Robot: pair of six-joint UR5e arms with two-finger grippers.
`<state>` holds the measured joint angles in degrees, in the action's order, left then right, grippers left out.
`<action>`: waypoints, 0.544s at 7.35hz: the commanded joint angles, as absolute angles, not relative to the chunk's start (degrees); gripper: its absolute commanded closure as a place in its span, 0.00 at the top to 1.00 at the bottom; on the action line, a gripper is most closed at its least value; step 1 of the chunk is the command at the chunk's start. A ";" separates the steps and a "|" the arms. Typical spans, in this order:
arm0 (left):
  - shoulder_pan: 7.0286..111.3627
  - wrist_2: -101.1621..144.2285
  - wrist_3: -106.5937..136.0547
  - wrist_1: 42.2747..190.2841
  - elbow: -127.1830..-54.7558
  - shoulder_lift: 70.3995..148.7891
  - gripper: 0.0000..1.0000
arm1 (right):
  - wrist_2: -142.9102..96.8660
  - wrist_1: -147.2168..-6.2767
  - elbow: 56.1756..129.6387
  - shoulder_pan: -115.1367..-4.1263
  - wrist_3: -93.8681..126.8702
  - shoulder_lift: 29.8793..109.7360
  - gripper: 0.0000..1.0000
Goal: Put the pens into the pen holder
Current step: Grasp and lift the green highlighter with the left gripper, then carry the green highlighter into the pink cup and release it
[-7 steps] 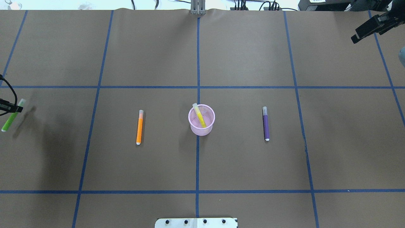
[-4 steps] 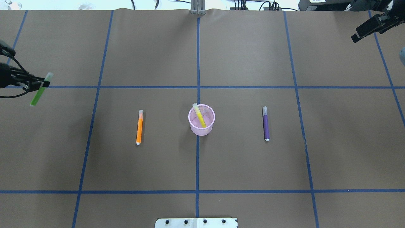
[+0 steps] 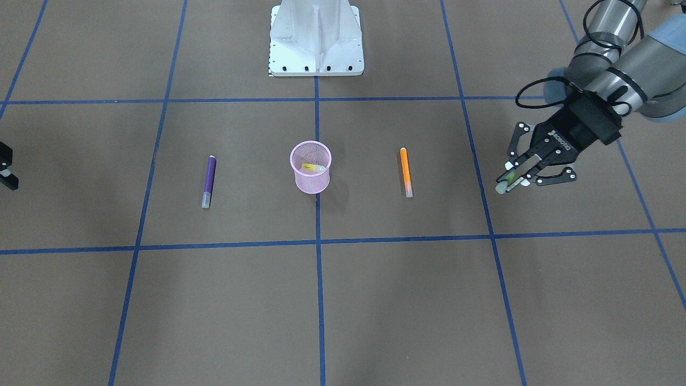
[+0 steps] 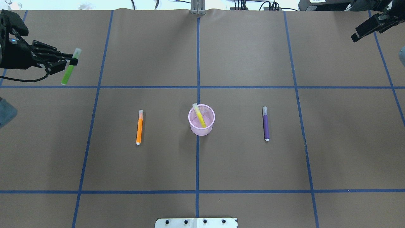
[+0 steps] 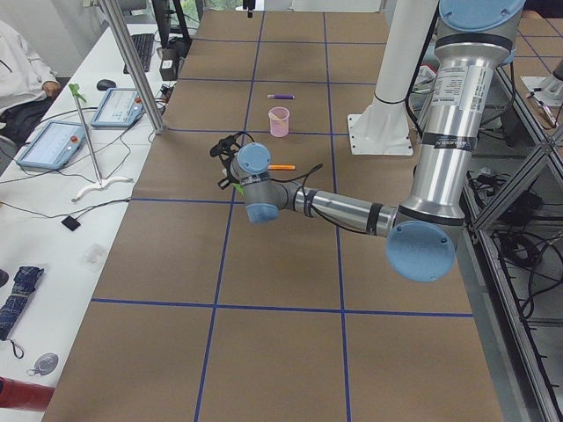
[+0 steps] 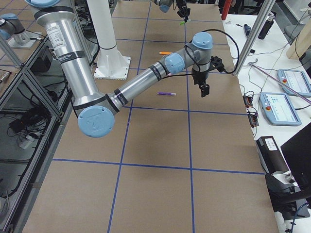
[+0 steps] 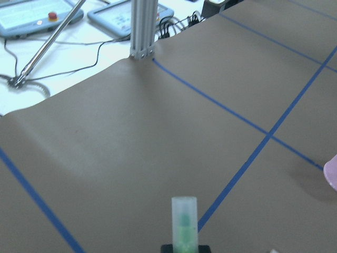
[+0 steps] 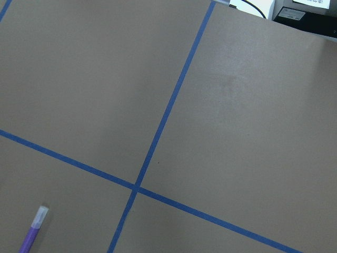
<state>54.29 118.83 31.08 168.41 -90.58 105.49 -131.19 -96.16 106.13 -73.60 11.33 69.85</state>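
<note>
overhead view, l. to r. left pincer [image 4: 73,60] at far-left of bench [image 4: 253,164], clenched on green pen [image 4: 68,71]. grip sits just below the pale cap; cap end points to far side, body trails toward robot. pen held clear of bench surface, tilted. left wrist view confirms: cap sticks out ahead btwn the fingers.

orange pen [image 4: 139,127] lies flat on bench, left of centre, cap end away from robot, approx parallel to the blue tape lines. untouched, well apart from both pincers.

pen holder [image 4: 201,130] stands upright at bench centre, on the middle tape line. yellow pen [image 4: 200,116] is inside it, leaning, cap end resting on the far-left part of the rim and poking just above it.

purple pen [image 4: 266,124] lies flat right of holder, cap end away from robot, parallel w/ orange pen. holder sits roughly midway btwn the two.

right pincer [image 4: 354,38] at far-right corner, raised, nothing seen in it. it is released. its wrist view shows only bench, tape lines and the purple pen's cap end.
</note>
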 commanded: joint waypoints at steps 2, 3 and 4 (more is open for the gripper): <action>30.83 90.18 36.83 175.52 -89.13 114.67 0.00 | -131.13 -96.15 106.08 -73.56 11.78 69.43 1.00; 25.89 85.04 36.65 175.43 -88.86 116.70 0.00 | -131.13 -96.15 106.08 -73.56 11.86 69.43 1.00; 22.10 80.38 36.56 175.34 -88.16 117.59 0.00 | -131.05 -96.15 106.08 -73.56 11.69 69.43 1.00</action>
